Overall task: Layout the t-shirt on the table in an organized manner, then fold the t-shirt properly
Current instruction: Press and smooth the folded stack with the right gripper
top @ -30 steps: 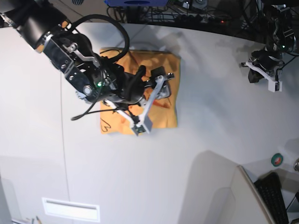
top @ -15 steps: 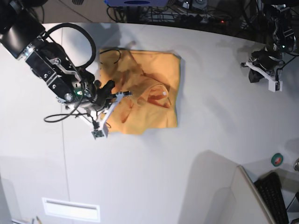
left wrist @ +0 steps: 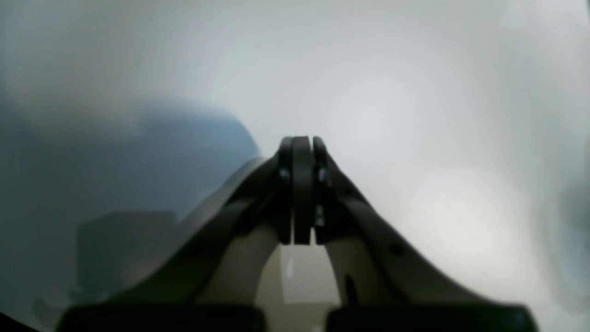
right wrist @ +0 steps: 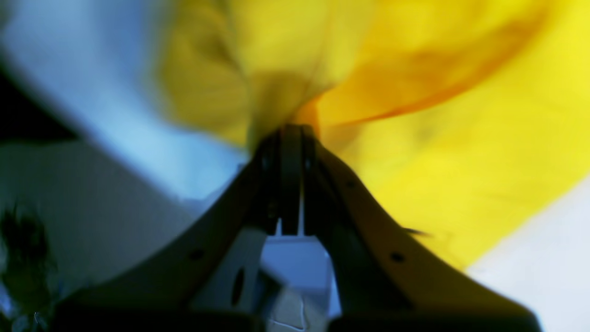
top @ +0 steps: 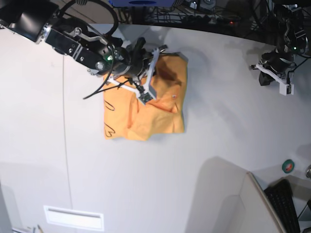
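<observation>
The t-shirt (top: 146, 116) is seen rumpled on the desk (top: 218, 145), toward its far middle, black line marks showing at its near-left corner. The right pincer (right wrist: 291, 131) is clamped tight on a gathered bunch of yellow cloth, low at the shirt's far edge. The left pincer (left wrist: 300, 143) is seen fully closed, nothing held, above bare desk well off to the side.

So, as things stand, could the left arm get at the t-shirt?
Probably not without a long move. The left claw sits shut at the far edge of the table, well apart from the t-shirt. Bare tabletop lies between them, but the right claw is already clamped on the cloth.
</observation>
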You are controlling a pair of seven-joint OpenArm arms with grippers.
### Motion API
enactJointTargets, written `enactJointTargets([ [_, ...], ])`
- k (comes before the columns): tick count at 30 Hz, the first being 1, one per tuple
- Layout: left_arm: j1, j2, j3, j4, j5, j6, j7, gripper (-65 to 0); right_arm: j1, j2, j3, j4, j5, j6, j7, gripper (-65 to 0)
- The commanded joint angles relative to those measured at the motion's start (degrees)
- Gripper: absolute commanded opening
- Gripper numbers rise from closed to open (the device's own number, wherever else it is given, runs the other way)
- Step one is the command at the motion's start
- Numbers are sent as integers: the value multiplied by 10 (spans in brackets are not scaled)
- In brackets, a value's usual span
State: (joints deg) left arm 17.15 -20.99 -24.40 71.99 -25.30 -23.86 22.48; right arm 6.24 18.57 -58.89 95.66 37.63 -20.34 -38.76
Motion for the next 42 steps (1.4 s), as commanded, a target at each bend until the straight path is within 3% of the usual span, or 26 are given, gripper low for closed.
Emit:
enactJointTargets([
  [1, -2, -11, -4, 8, -3, -1, -10, -650, 5, 2, -9, 19, -2, -13, 7, -650],
  [7, -2, -13, -4, 8, -2, -1, -10, -650, 9, 6, -53, 75, -2, -65, -31, -650],
  [13, -2, -14, -4, 8, -2, -1, -10, -650, 9, 13, 16, 91, -2, -66, -44, -650],
  [16, -2, -13, -4, 8, -2, -1, -10, -650, 23, 7, 11, 73, -2, -65, -44, -650],
  [22, -3, -13, -4, 8, -2, -1, -10, -650, 51, -62, -44, -40, -3, -64, -40, -650],
  [26, -3, -13, -4, 8, -2, -1, -10, -650, 69, -95, -111, -88, -3, -64, -8, -650],
  [29, -3, -14, -4, 8, -2, -1, -10, -650, 72, -111, -121, -112, -3, -64, -4, -650],
  [32, -1, -15, -4, 8, -1, -1, -10, -650, 72, -103, -120, -73, -2, -65, -6, -650],
  [34, -1, -15, -4, 8, 0, -1, -10, -650, 72, -79, -114, -23, -2, -66, -14, -650],
  [38, 1, -15, -5, 8, 0, -1, -11, -650, 66, -47, -15, 24, -2, -101, -49, -650],
  [42, 2, -11, -33, 8, 1, -1, -9, -650, 71, -21, 67, -4, -2, -86, -48, -650],
])
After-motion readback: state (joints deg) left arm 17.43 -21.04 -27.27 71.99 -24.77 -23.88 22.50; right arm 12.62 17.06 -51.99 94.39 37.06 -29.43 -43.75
